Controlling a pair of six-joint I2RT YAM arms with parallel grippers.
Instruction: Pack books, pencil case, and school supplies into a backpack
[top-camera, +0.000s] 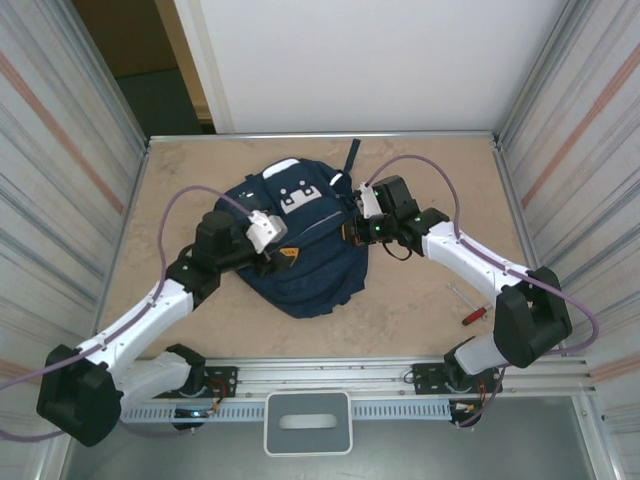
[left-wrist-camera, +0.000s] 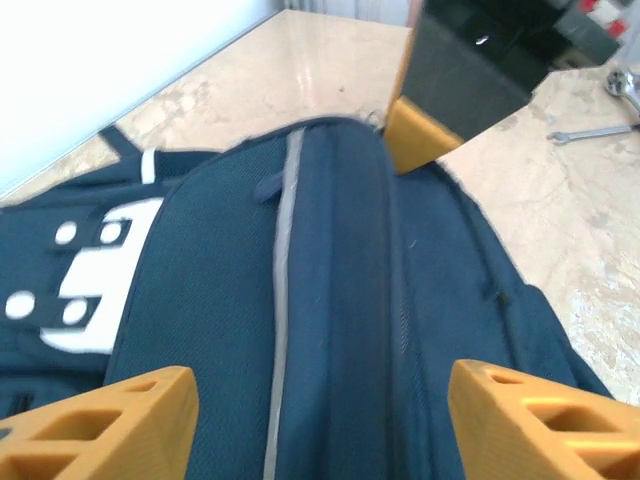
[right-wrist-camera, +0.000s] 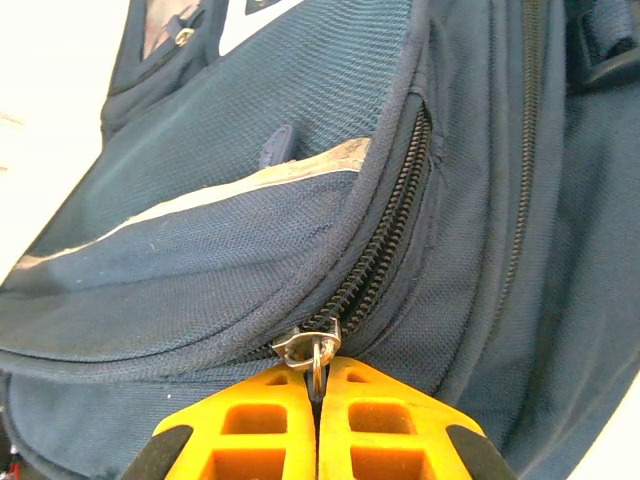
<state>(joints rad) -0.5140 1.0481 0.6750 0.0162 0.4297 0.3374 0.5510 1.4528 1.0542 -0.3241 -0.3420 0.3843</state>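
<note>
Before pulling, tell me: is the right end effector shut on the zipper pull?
Yes, the right end effector pinches the zipper pull on the backpack.

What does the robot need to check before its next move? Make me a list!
1. Right end effector shut on the zipper pull: ok.
2. Left end effector open, gripping nothing: ok.
3. Backpack lying on the table: ok.
4. Red screwdriver apart from the backpack: ok.
5. Zipper closed all the way: cannot tell.
</note>
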